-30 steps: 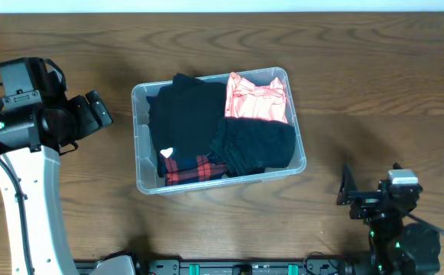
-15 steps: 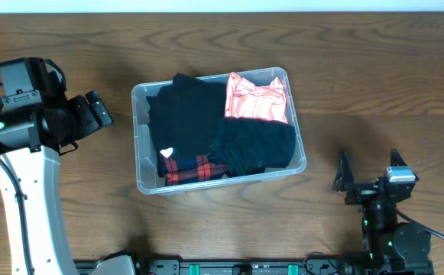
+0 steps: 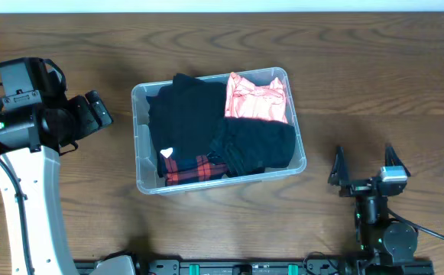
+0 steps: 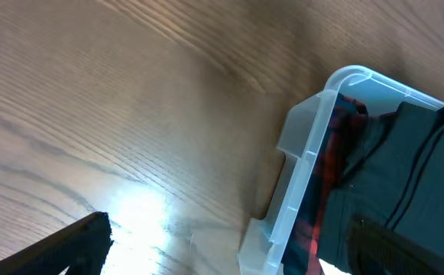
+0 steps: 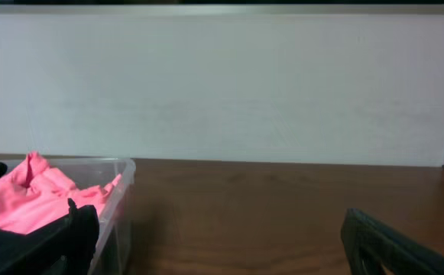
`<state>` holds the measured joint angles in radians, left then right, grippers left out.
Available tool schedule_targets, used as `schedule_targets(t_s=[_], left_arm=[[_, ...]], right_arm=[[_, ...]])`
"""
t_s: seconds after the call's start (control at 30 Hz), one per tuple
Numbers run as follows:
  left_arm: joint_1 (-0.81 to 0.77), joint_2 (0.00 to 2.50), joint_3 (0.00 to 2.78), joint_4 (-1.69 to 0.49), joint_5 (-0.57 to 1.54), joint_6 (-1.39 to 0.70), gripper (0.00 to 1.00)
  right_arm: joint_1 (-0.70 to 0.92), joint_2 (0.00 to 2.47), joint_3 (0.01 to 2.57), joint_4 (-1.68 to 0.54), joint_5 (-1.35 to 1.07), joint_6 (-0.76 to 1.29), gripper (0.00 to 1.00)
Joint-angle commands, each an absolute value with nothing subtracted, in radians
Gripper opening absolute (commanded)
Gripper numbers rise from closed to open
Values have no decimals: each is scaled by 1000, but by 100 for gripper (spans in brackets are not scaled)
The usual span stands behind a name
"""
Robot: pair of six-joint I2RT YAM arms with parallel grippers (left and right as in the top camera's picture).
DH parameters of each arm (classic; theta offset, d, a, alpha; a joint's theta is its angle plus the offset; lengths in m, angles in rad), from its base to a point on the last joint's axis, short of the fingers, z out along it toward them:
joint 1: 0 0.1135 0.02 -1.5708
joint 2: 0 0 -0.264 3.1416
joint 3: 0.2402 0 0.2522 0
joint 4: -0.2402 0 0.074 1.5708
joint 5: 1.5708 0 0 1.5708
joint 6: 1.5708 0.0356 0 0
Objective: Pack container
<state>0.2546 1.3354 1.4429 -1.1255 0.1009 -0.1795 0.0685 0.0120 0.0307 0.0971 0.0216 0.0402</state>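
Logged container [image 3: 139, 141] at centre of table [image 3: 359, 76], packed with clothes [image 3: 187, 114]. Left gripper [image 3: 102, 108] spread wide, apparently empty, beside it. Right gripper [image 3: 363, 164] wide, empty, well apart.

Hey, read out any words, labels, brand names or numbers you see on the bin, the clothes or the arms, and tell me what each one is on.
No text can be read in any view.
White tag on the black garment in the container: too small to read.
Pink garment: no print visible.
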Motion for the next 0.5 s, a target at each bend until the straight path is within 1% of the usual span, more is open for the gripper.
schedule_targets(t_s=[0.0,0.2,0.37,0.47], left_arm=[[260,1340,1457,-1129,96,-167,98],[260,1340,1457,-1129,96,-167,98],[260,1340,1457,-1129,96,-167,98],[260,1340,1457,-1129,96,-167,98]], right_arm=[[59,6,5,108,18,55,99],[59,6,5,93,18,55,99],[59,6,5,-19,16,57,99],[59,6,5,-46,6,81,99]])
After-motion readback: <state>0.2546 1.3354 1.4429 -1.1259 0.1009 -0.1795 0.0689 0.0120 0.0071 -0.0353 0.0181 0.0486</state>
